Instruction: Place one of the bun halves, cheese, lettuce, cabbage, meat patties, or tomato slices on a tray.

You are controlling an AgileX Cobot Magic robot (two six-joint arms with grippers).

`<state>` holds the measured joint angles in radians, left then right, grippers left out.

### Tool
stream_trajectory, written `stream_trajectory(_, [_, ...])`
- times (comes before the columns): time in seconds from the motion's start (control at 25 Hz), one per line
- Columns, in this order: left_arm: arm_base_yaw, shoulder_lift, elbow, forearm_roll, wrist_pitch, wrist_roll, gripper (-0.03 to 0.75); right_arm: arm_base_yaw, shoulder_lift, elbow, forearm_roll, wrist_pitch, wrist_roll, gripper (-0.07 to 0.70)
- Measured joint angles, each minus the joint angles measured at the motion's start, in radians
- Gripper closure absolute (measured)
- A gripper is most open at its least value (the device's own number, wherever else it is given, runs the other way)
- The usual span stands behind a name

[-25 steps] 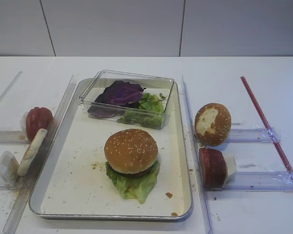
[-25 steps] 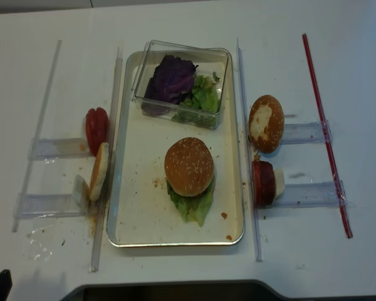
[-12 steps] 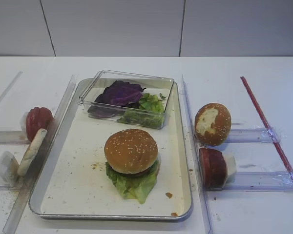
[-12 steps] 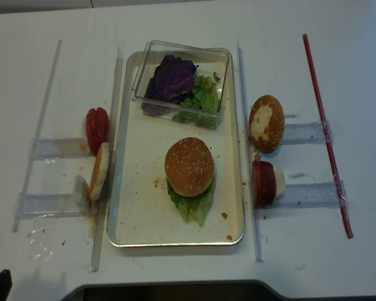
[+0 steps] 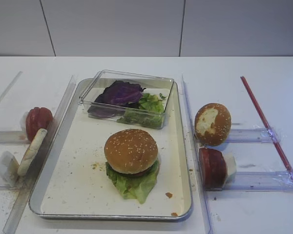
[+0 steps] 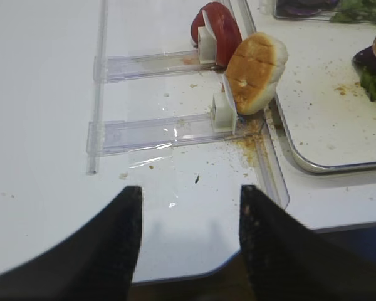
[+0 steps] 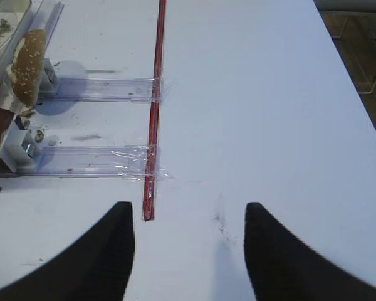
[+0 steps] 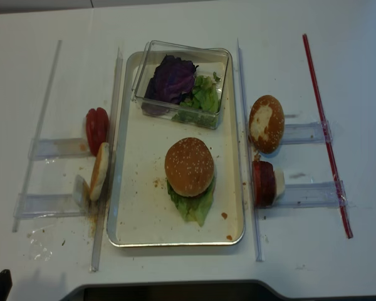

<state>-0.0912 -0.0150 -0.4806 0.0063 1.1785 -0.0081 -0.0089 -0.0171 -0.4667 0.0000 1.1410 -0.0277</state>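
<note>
A sesame bun top (image 5: 131,150) is seen seated on a stack in the middle of the tray (image 5: 68,195), over a dark layer and ruffled lettuce (image 5: 133,184) that spills toward the near edge. Both hands are held apart and empty: the right hand (image 7: 188,251) above bare desk (image 7: 269,94) right of a red strip (image 7: 154,113), the left hand (image 6: 187,244) above the near left desk. A risk is judged here: the domed bun sits on soft, uneven leaf, so a nudge could tip or slide it. Crumbs are scattered on the tray's cream floor, inside a shiny rounded metal rim. A clear, hard-walled box (image 5: 162,100) at the far end holds crinkled purple cabbage (image 5: 121,92) and more green leaf. On clear rails right of the tray, a brown bun half (image 5: 213,124) with a pale patch is propped upright, and it could roll if knocked.
</note>
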Motion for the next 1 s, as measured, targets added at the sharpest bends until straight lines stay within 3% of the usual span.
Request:
stream_trajectory(0.6, [0.0, 0.0, 0.0, 0.0, 0.0, 0.0, 0.374, 0.0, 0.0, 0.0, 0.0, 0.0, 0.002, 0.23])
stream_trajectory(1.0, [0.0, 0.0, 0.0, 0.0, 0.0, 0.0, 0.374, 0.0, 0.0, 0.0, 0.0, 0.0, 0.007, 0.292])
